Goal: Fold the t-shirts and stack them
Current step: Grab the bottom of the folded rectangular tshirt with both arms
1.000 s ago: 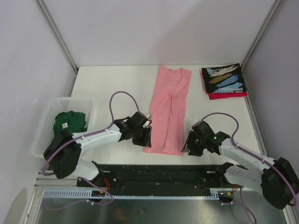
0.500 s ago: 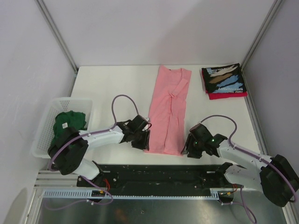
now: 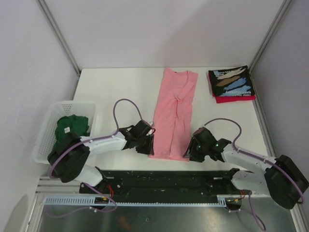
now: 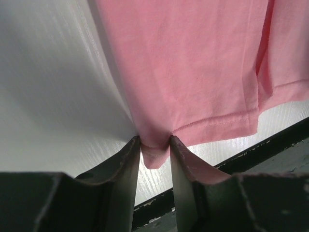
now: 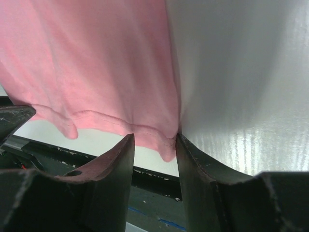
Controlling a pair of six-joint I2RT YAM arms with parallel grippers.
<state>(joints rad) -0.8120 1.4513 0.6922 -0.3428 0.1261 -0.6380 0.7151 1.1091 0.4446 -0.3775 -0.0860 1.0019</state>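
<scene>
A light pink t-shirt (image 3: 174, 111) lies as a long narrow strip down the middle of the white table, neckline at the far end. My left gripper (image 3: 148, 145) sits at its near left corner; in the left wrist view the gripper (image 4: 154, 140) has that corner of the pink t-shirt (image 4: 193, 72) bunched between its fingers, touching both. My right gripper (image 3: 189, 151) is at the near right corner; in the right wrist view the gripper (image 5: 153, 137) stands open around the hem of the pink t-shirt (image 5: 96, 63), which lies loose between the fingers.
A folded black printed t-shirt (image 3: 231, 82) rests on a red one (image 3: 236, 98) at the far right. A dark green t-shirt (image 3: 71, 126) lies in the white basket (image 3: 72, 104) at the left. The table's near edge and a black rail (image 3: 164, 181) run just on the near side of both grippers.
Both grippers have lowered onto the pink t-shirt's near corners. The left jaws have narrowed onto the cloth. The shirt itself has not shifted.
</scene>
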